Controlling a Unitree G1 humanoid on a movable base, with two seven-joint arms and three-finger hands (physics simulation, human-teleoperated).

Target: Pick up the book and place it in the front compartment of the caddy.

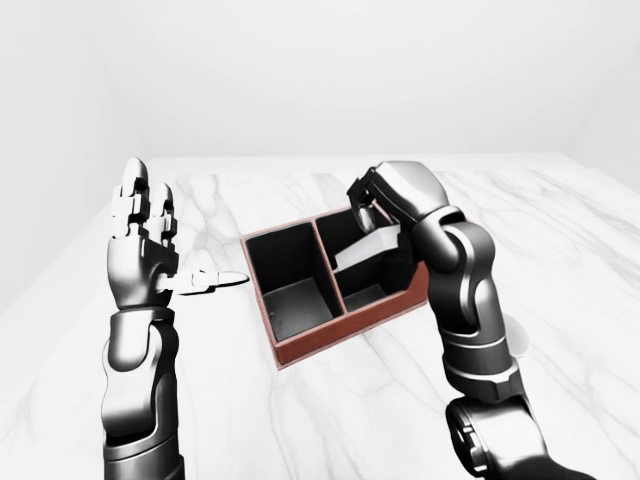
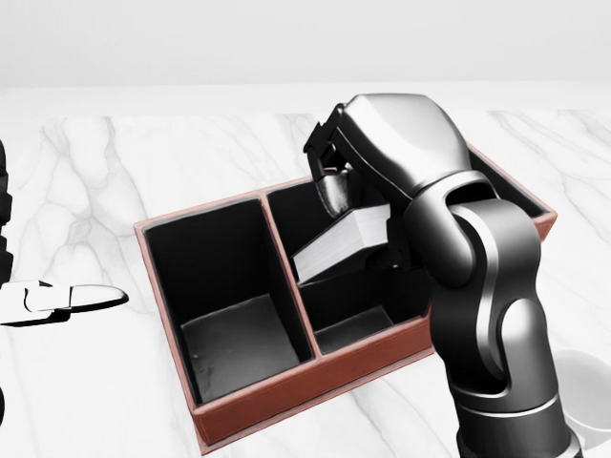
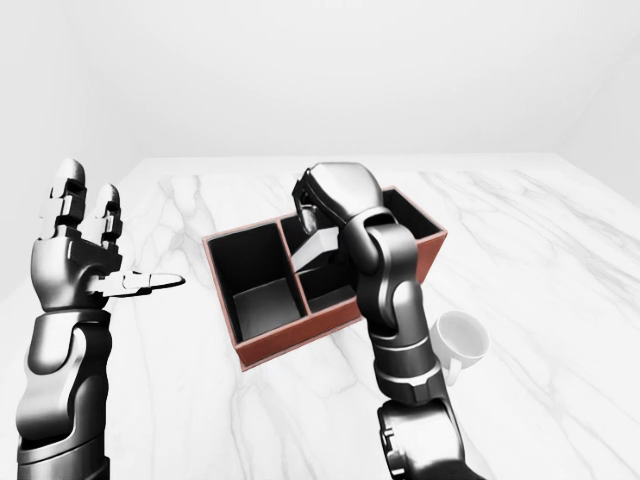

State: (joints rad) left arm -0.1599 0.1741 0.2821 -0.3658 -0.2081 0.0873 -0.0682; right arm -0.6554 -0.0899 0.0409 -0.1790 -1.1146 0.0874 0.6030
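Marble counter (image 2: 95, 172) carries red caddy (image 2: 286, 393), several compartments visible. Right hand (image 2: 334, 181) grips white book (image 2: 339, 243), tilted, over middle compartment in head view. Left hand (image 1: 140, 250) raised apart, fingers spread wide. White mug (image 3: 462, 338) beside right arm.

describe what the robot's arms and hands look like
Both arms are glossy dark grey metal with rounded, bulbous segments and ball-like joints. The left hand has blocky, segmented fingers with lighter silver highlights. The right hand has a smooth domed shell. No cables, markings or sleeves show.
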